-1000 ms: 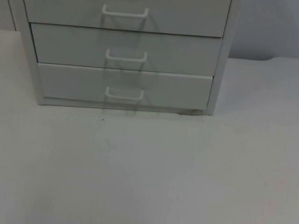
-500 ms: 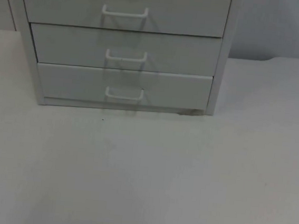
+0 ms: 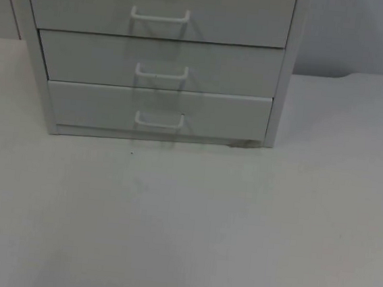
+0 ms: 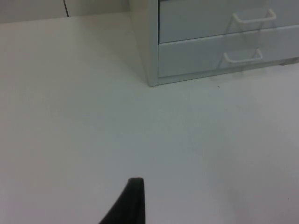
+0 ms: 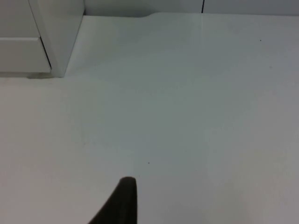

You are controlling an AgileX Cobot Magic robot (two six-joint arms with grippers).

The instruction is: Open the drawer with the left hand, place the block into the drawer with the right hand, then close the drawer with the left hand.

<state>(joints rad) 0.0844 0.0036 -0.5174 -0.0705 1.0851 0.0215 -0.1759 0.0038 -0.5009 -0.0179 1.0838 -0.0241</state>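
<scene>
White and bare, the counter [image 3: 237, 236] spreads across the whole lower part of the top view, running back to a grey partition wall [image 3: 358, 37] in the upper right of the frame. On it, in the upper left and centre, stands a pale grey three-drawer cabinet [image 3: 282, 78], its front facing the open counter. All three drawers sit flush and closed: the top drawer [image 3: 244, 16], the middle drawer [image 3: 232, 69] and the bottom drawer [image 3: 228, 116], each with a white loop handle at its centre, [image 3: 160, 15], [image 3: 162, 72] and [image 3: 159, 119].

To my eye the first step, opening a drawer with the left arm, has not begun. The left pincer [image 4: 133, 205] hangs over bare counter, well apart from the cabinet's left front corner [image 4: 152, 81], with the two lower handles off beyond it. The right pincer [image 5: 122, 203] hangs over bare counter too, the cabinet's right front corner [image 5: 56, 70] well off from it; that arm looks to be waiting. One black fingertip of each is all I can see, so I cannot tell how far either is open, but neither holds anything.

I can spot no block on the counter.

Next, I'd judge, the left pincer must travel to a handle, and the counter between is free of obstacles. The cabinet's side post and the narrow gap behind each handle are the edges to mind.
</scene>
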